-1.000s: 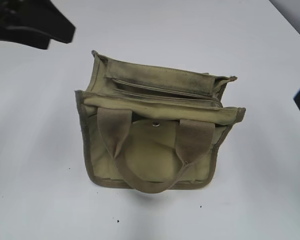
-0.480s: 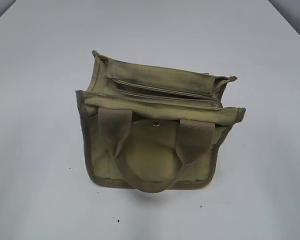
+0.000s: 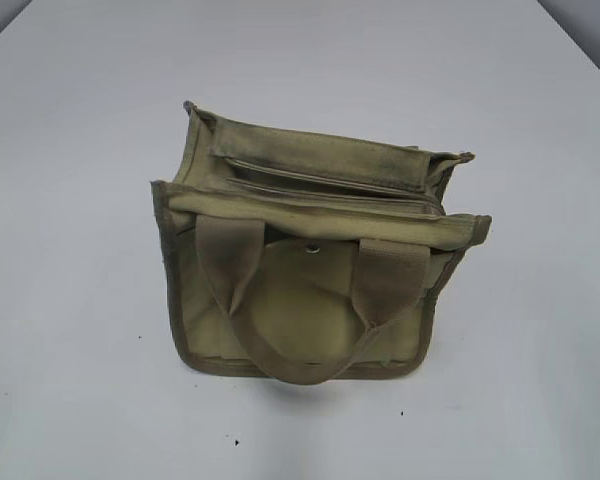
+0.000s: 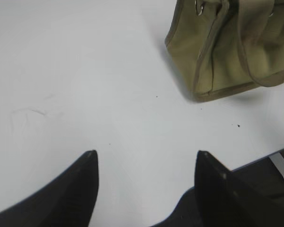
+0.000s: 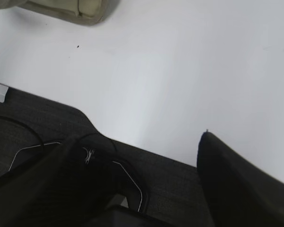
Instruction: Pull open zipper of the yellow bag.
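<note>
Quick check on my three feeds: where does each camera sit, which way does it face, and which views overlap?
Exterior: raised, slanting down on the yellow bag and its zipper on the white table; no robot parts show.
Left wrist: behind the open left gripper, looking low across the table at the bag's corner.
Right wrist: behind the open right gripper, facing the table edge; a bag sliver at top.
Shared: all three show the bag.

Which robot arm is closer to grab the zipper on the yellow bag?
Probably the left. Its open claw sees the yellow bag nearby across bare table. The right claw, also open, only catches a bag corner at its view's edge. Neither touches the zipper yet.
</note>
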`<action>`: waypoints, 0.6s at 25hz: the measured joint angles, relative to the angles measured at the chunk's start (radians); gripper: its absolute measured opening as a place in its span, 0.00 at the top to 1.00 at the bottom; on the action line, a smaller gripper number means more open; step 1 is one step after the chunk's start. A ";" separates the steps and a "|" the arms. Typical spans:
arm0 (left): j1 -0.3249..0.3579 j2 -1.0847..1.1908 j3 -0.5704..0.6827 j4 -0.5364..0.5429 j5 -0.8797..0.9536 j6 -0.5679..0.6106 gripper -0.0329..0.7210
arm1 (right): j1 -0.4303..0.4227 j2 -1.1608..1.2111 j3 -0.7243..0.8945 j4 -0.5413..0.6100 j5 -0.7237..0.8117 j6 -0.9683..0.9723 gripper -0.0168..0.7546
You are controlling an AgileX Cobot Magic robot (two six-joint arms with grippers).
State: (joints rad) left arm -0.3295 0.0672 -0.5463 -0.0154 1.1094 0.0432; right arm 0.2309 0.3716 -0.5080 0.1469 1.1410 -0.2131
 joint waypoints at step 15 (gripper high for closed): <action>0.000 -0.040 0.028 0.015 -0.046 -0.001 0.31 | 0.000 0.000 0.022 0.011 -0.044 0.001 0.23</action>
State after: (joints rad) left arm -0.3295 0.0271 -0.5186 0.0000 1.0634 0.0423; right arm 0.2309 0.3714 -0.4859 0.1578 1.0968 -0.2123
